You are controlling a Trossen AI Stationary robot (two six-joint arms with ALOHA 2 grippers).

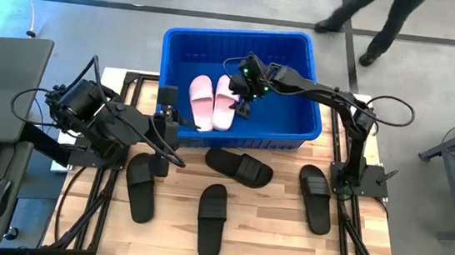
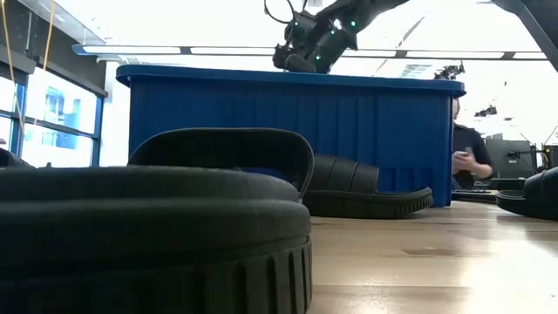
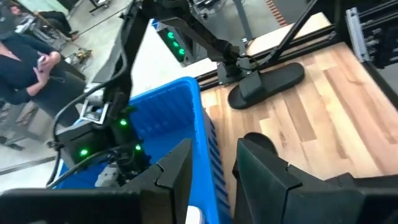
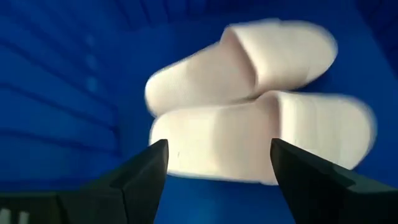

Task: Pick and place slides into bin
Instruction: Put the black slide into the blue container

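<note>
- high view: the blue bin (image 1: 312,77) fills the upper middle of the frame, and both pale pink slides (image 1: 211,102) lie side by side inside it at its left half. four black slides (image 1: 211,219) are spread over the wooden table (image 1: 272,232) across the lower half. the right gripper (image 1: 245,97) hovers over the bin just right of the pink pair; the left gripper (image 1: 164,120) waits at the bin's lower left edge.
- low view: a black slide (image 2: 148,222) fills the lower left, thick ribbed sole and arched strap. it looks like light, springy foam, so i judge it easy to lift. the strap or a sole edge looks the best hold.
- left wrist view: the left gripper (image 3: 211,171) has its fingers parted and empty, over the bin's rim at lower centre. another black slide (image 3: 267,84) lies upper right.
- right wrist view: the right gripper (image 4: 217,165) is spread wide and holds nothing. the pink pair (image 4: 249,118) lies just beyond it in mid frame, matte and smooth, probably not slippery.
</note>
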